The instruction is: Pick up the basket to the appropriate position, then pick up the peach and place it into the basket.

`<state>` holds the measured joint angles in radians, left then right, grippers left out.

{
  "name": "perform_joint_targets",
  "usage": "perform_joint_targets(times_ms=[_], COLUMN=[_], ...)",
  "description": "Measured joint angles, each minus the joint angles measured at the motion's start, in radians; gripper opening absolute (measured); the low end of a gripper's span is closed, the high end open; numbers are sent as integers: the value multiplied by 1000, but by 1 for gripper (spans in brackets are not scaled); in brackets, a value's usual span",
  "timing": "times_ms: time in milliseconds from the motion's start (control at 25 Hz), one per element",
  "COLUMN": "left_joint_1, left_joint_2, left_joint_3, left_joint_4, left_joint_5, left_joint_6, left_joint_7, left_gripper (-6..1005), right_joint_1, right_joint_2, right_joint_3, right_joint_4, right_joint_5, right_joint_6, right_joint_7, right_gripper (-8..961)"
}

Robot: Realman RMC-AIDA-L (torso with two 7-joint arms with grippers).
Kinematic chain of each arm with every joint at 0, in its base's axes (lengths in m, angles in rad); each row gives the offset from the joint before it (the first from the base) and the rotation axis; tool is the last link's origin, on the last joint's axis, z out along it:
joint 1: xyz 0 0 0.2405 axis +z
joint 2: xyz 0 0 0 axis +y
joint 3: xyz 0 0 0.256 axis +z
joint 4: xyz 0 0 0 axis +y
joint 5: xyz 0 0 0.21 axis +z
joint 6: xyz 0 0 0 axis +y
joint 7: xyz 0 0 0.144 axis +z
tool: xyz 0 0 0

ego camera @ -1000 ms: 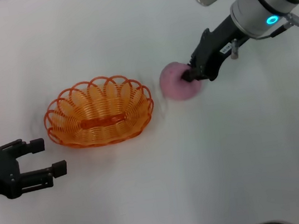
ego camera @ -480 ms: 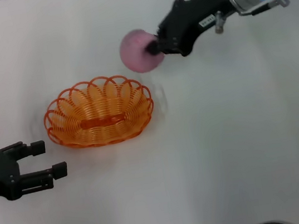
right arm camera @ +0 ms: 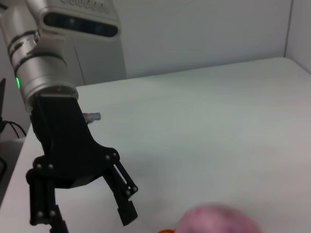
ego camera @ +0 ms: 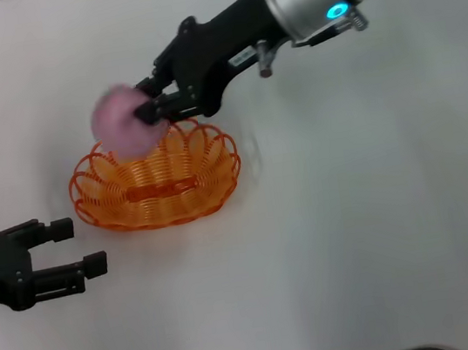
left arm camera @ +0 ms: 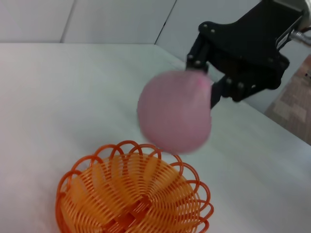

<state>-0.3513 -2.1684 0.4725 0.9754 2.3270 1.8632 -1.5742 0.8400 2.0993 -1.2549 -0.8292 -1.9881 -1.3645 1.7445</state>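
So the right claw (ego camera: 147, 110) is clamped on the peach (ego camera: 123, 125), holding it above the basket's (ego camera: 155, 178) far rim. Left claw (ego camera: 75, 245) hovers spread open above the bench (ego camera: 358, 236).

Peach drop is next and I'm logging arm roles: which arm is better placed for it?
Right. The right gripper already holds the peach above the basket rim. The left gripper hovers open above the table beside the basket, holding nothing.
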Motion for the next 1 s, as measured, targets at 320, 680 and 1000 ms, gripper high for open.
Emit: perform_joint_targets(times_ms=[320,680,1000], left_joint_1=[-2,-1,-11], left_joint_2=[1,1,3], left_joint_3=[3,3,-7], left_joint_4=[2,7,21], left_joint_5=[0,-7,-13], left_joint_6=[0,-7,-11], left_joint_7=[-4,-4,-11], left_gripper=[891,891,891], right_joint_1=[-3,-170,-370], right_joint_2=[-2,-10,-24], right_joint_3=[-68,23,228], right_joint_4=[3,-144,-171], right_joint_5=[58,86,116], right_joint_6=[53,-39,-290], right_joint_7=[-1,-34,-187], right_gripper=[356,748,960])
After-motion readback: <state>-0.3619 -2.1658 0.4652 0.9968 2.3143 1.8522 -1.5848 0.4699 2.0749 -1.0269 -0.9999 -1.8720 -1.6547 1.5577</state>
